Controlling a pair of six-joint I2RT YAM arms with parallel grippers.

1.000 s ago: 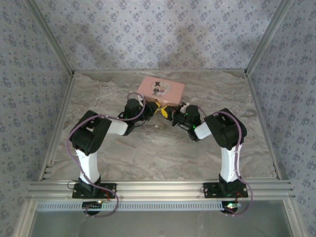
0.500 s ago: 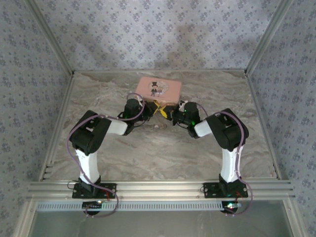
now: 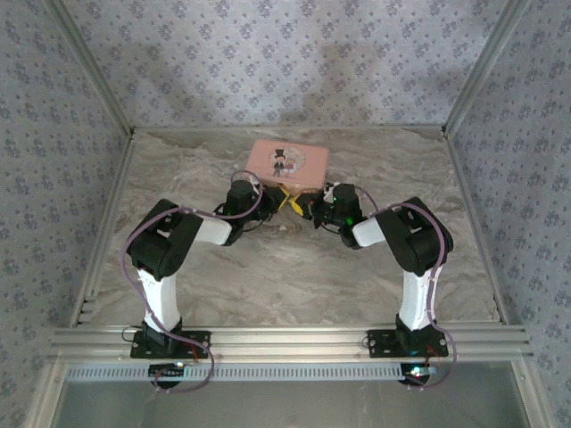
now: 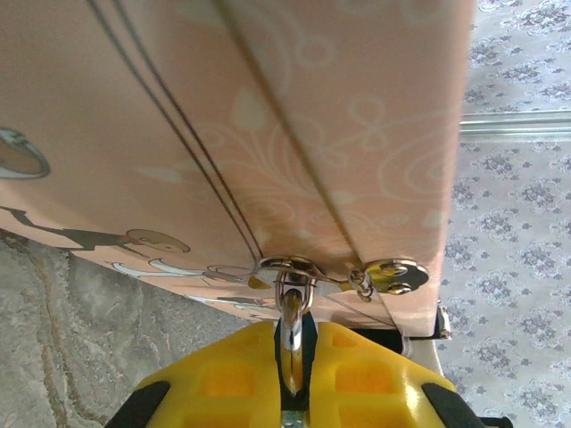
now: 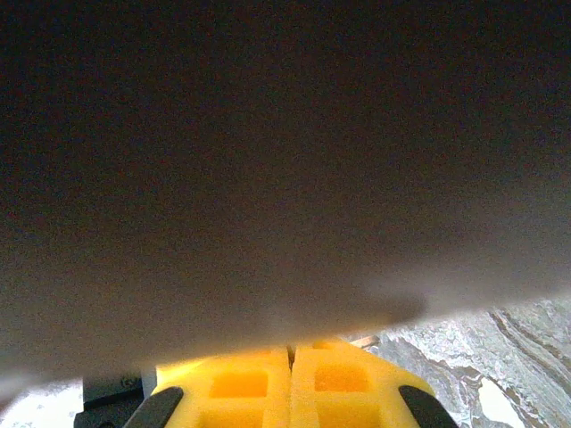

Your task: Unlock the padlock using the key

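**Both claws closed at the tin's clasp, key not yet seen in the lock**

Out from the near edge of the table [image 3: 268, 276], the two claws meet at the near side of the tin [image 3: 287, 160]. The tin lies close to the far edge, about midway along it.

The left claw [image 4: 293, 341] is clamped on a silver loop [image 4: 291, 312]. The loop stands upright between the yellow pads [image 4: 223, 383] and runs up into the clasp [image 4: 285, 266] on the tin's side. I judge the loop to be the padlock's shackle, with the small blue body pinched out of sight between the pads, though the pictures do not settle it. That puts the padlock at the clasp, against the tin's near side. Just right of the clasp, a round metal tab [image 4: 393, 275] hangs from the same fitting.

The right claw [image 5: 290, 357] has its pads pressed together with no gap. It sits close under a dark, blurred surface, so I cannot tell whether a key is nipped between them.

The step in hand looks like bringing the key to the keyhole. To do it well:

- **Left claw:** it should hold firm without twisting the loop against the clasp, and keep the keyhole turned toward the right claw.
- **Right claw:** it should come in along the line of the keyway, slowly and with small corrections.
- **The push:** the tin looks light and may slide, so the push should be gentle and braced against the left grip.
- **The turn:** turn only once the key is fully seated, because a thin key can swivel between soft pads.
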